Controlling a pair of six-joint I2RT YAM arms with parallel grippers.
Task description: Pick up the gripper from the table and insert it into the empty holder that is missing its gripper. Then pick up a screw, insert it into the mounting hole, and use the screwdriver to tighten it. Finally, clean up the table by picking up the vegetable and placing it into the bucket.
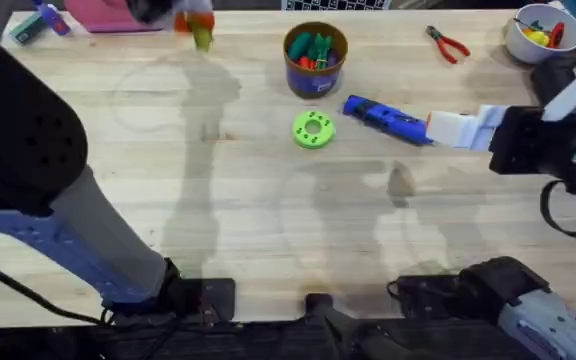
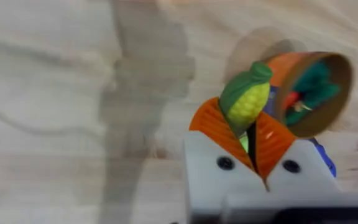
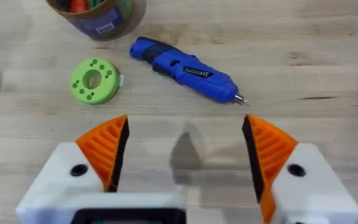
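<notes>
My left gripper [image 1: 196,28] hangs above the far side of the table, left of the bucket [image 1: 315,58]. It is shut on the yellow vegetable [image 2: 247,99], whose green end sticks out past the orange pads [image 2: 216,127]. The blue bucket [image 2: 316,93], with toy vegetables inside, lies just beyond it. My right gripper [image 3: 185,152] stands open over bare wood, close to the metal tip of the blue screwdriver [image 3: 185,68], which lies flat on the table [image 1: 388,118]. The loose gripper, the holder and the screw are out of view.
A flat green disc [image 1: 314,130] lies in front of the bucket. Red-handled pliers [image 1: 448,43] and a white bowl [image 1: 538,35] of toy pieces sit at the far right. Pink and blue items lie at the far left edge [image 1: 48,20].
</notes>
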